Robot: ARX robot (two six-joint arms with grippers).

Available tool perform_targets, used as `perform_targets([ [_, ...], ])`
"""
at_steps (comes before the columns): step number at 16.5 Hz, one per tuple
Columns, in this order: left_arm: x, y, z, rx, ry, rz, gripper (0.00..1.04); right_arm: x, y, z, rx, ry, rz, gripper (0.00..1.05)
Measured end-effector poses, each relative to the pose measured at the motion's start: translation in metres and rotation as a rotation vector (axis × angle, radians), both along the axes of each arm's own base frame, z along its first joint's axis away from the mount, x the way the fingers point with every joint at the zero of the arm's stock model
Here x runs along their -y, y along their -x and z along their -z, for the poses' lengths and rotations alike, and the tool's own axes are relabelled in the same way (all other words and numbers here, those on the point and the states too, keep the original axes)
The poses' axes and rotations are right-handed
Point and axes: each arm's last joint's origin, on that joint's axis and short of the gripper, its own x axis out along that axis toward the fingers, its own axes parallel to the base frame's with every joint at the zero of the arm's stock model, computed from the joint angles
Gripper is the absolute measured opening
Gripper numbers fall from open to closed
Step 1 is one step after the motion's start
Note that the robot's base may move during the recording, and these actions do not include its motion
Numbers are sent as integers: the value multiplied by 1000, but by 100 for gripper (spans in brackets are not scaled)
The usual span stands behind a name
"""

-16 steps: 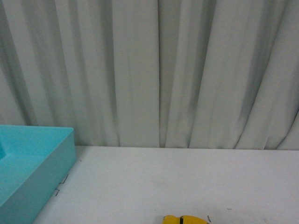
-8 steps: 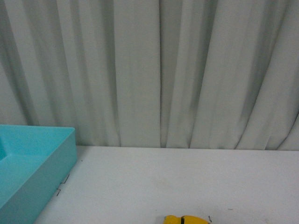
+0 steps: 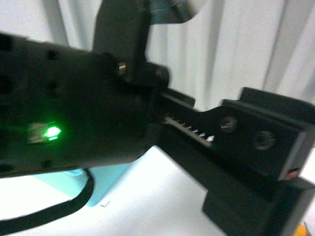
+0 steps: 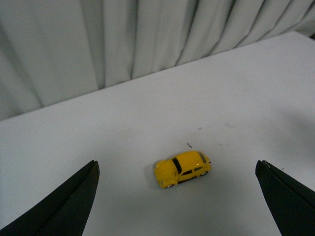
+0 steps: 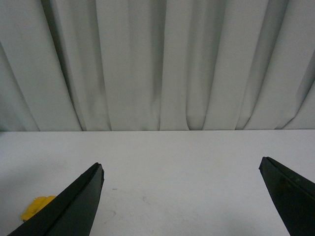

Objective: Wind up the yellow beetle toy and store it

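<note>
With left gripper [image 4: 177,162] spread wide, lower it centred over yellow beetle toy [image 4: 182,168], glimpsed lower right in front view; pinch across doors. Right gripper [image 5: 181,162] equally spread.

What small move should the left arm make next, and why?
Probably lower the left pincer straight toward the yellow beetle toy: the pincer is open, and the toy sits on the table centred between its fingers, not yet touched.
</note>
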Motion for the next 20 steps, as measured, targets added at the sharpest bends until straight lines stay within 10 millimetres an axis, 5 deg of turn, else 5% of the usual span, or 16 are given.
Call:
perform_targets([
  [2, 26, -18, 6, 34, -76, 73, 98, 0, 0, 0, 0, 0, 0, 98],
  [4, 84, -48, 29, 60, -287, 286, 98, 0, 0, 0, 0, 0, 0, 98],
  [6, 115, -57, 42, 89, -412, 414, 98, 0, 0, 0, 0, 0, 0, 98],
  [11, 166, -72, 73, 152, -650, 584, 98, 0, 0, 0, 0, 0, 0, 98],
  [17, 181, -108, 105, 49, -795, 596, 98, 0, 0, 0, 0, 0, 0, 98],
  [20, 155, -137, 114, -122, -763, 547, 98, 0, 0, 0, 0, 0, -1, 98],
])
